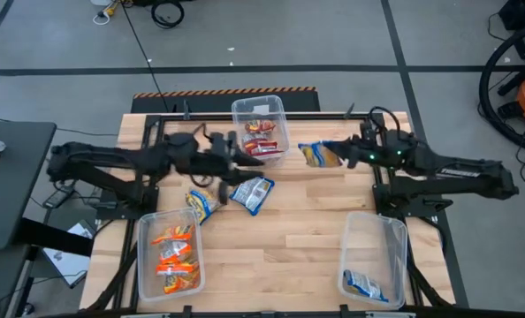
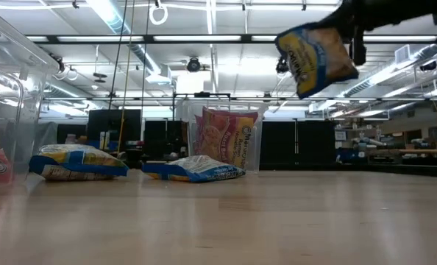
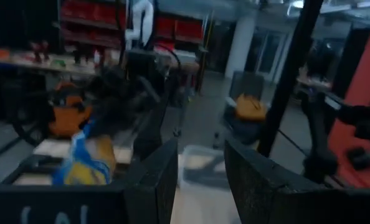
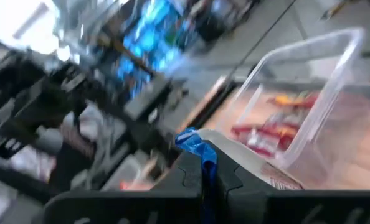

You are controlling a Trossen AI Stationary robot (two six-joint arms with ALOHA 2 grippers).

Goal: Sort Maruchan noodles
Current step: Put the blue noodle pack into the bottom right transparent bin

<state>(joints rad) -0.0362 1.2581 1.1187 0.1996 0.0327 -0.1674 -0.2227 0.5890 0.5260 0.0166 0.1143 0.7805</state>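
High view: right tool [image 1: 344, 155] is clamped on a blue-and-yellow noodle packet [image 1: 320, 155] near the surface's far edge, beside the bin of red packets [image 1: 261, 124]; left tool [image 1: 243, 147] sits half-open and empty at that bin.
Low view: the packet [image 2: 315, 59] dangles high off the surface.
Right wrist view: only the packet's corner [image 4: 194, 144] is pinched, so it may slip out during carry to the near-right bin [image 1: 375, 256].

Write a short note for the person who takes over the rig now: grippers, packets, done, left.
Right gripper: shut on a blue packet, lifted off the table.
Left gripper: fingers apart, empty, beside the top bin.
Done: red packets in the top bin, orange packets in the left bin, one blue packet in the right bin.
Left: held packet to the right bin; two blue packets lie mid-table.
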